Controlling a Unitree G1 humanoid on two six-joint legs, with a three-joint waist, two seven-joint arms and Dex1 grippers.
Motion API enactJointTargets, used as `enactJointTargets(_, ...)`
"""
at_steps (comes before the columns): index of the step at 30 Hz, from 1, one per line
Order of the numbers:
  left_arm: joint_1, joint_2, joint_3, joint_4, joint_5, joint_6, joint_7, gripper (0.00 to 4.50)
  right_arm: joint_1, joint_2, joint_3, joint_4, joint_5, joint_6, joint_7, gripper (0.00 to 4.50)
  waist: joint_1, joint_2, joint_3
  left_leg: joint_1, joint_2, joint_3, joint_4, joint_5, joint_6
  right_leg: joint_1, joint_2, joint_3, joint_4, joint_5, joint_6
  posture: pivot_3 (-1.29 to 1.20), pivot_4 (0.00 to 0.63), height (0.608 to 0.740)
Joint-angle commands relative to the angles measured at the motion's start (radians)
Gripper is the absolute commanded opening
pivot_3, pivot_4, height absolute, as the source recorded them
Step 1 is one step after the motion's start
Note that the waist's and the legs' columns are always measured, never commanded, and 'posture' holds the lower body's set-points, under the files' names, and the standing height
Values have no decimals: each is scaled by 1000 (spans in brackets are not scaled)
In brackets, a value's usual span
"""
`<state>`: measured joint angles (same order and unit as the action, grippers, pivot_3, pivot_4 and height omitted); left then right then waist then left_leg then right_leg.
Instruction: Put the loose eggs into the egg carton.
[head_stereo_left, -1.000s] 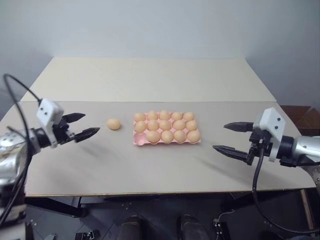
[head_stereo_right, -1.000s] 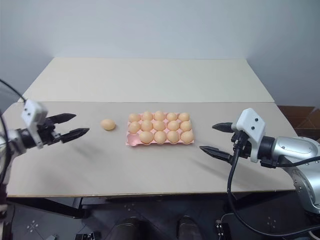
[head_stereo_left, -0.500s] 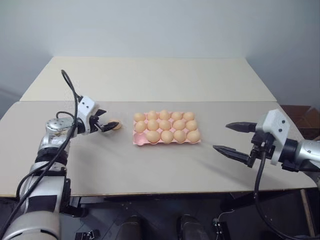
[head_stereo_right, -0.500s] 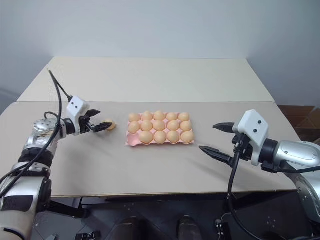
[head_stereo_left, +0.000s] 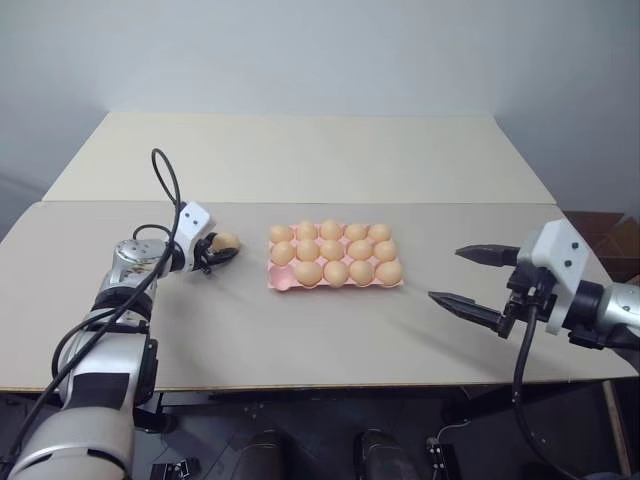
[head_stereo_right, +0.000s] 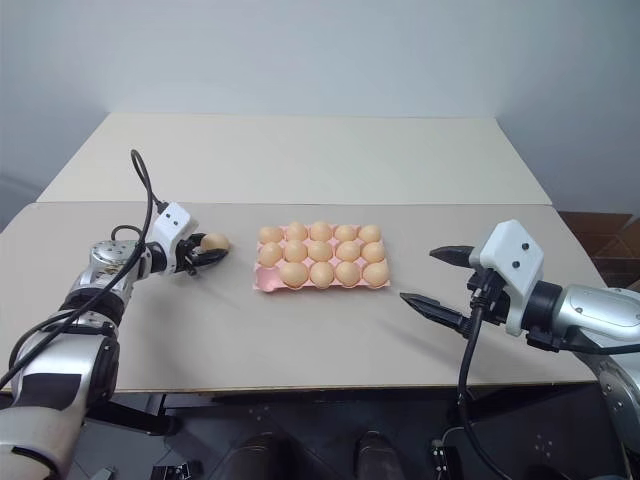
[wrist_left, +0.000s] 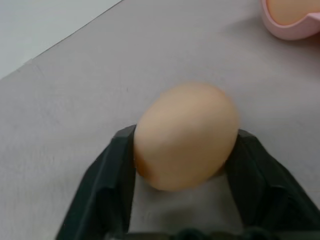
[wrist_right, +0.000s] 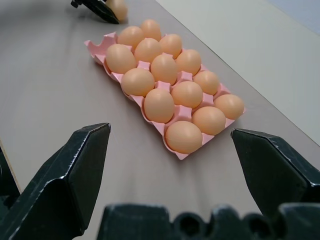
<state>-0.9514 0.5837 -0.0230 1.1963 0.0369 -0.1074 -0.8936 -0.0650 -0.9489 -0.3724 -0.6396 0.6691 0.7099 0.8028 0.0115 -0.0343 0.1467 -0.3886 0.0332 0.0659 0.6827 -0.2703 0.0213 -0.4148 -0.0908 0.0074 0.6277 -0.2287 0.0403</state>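
Note:
One loose egg (head_stereo_left: 226, 240), pale orange-tan, lies on the table just left of the egg carton (head_stereo_left: 276, 284). My left gripper (head_stereo_left: 222, 249) is shut on this egg. In the left wrist view both black fingers (wrist_left: 112, 170) press against the sides of the egg (wrist_left: 186, 135), which rests on the table. The pink carton (wrist_right: 95, 46) holds several eggs, and its near left corner cup is bare. To the right of the carton and nearer the table's front edge, my right gripper (head_stereo_left: 445, 274) hangs above the table, open and holding nothing.
The beige table (head_stereo_left: 300, 340) is made of two boards with a seam behind the carton. Its front edge runs below both arms. A brown box (head_stereo_left: 605, 232) stands past the table's right end.
My left arm swung in from the far left to the loose egg and its fingers closed on it. The right arm stayed where it was, open.

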Motion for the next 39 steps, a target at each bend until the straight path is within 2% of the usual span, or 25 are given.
enactJointTargets(1, -25, 11, 30, -5, -21, -16, -26, 2290, -5, -8, -44, -34, 24, 6, -10, 4500, 0, 0, 0, 0, 0, 0, 0, 0, 0, 0, 0, 0, 0, 0, 0, 0, 150, 740)
enactJointTargets(8, 14, 79, 78, -81, -69, -17, -159, 2290, -8, -6, -33, -38, 27, 4, -19, 4500, -6, 0, 0, -1, 0, 0, 0, 0, 0, -1, 0, 0, 0, 0, 0, 0, 150, 740)
enactJointTargets(11, 50, 108, 101, -215, -141, 38, -301, 2290, -3, -3, -36, -46, 33, 4, -22, 4500, -6, 0, 0, -1, 0, 0, 0, 0, 0, -3, 0, 1, 1, 0, 0, 0, 150, 740)
enactJointTargets(15, 156, 114, 89, -524, -240, 206, -427, 2290, -3, -2, -31, -45, 33, -1, -24, 4500, -1, 0, 0, -1, 0, 0, 0, 0, 0, -3, 0, 1, 1, 0, 0, 0, 150, 740)
enactJointTargets(21, 300, 38, 20, -840, -286, 318, -414, 2290, -9, -6, -29, -39, 30, -2, -22, 4500, 1, 0, 0, -1, 0, -3, 1, 0, 0, -2, 0, 1, 1, 0, 0, 0, 150, 740)
enactJointTargets(26, 311, -15, -40, -888, -264, 350, -377, 2290, 3, -2, -38, -51, 32, 1, -28, 4500, -1, 0, 0, -1, 0, -4, 1, 0, 0, -2, 0, 2, 2, 0, 0, 0, 150, 740)
enactJointTargets(29, 298, -16, -76, -884, -247, 344, -383, 2290, 5, 1, -41, -55, 32, 6, -40, 4500, -5, 0, 0, 0, 0, -5, 1, 0, 0, -2, 0, 3, 2, 0, 0, 0, 150, 740)
enactJointTargets(32, 284, -6, -78, -872, -246, 347, -379, 2922, 6, 3, -48, -61, 39, 11, -50, 4500, -5, 0, 0, 0, 0, -5, 1, 0, 0, -2, 1, 3, 2, 0, 0, 0, 150, 740)
enactJointTargets(37, 286, 28, -62, -889, -262, 366, -396, 4479, 15, 9, -51, -74, 44, 15, -66, 4500, -4, 0, 0, 0, 0, -6, 1, 0, 0, -2, 1, 2, 2, 0, 0, 0, 150, 740)
enactJointTargets(39, 292, 45, -46, -913, -273, 372, -393, 4479, 14, 11, -50, -75, 44, 15, -69, 4500, -3, 0, 0, 0, 0, -6, 1, 0, 0, -2, 0, 2, 1, 0, 0, 0, 150, 740)
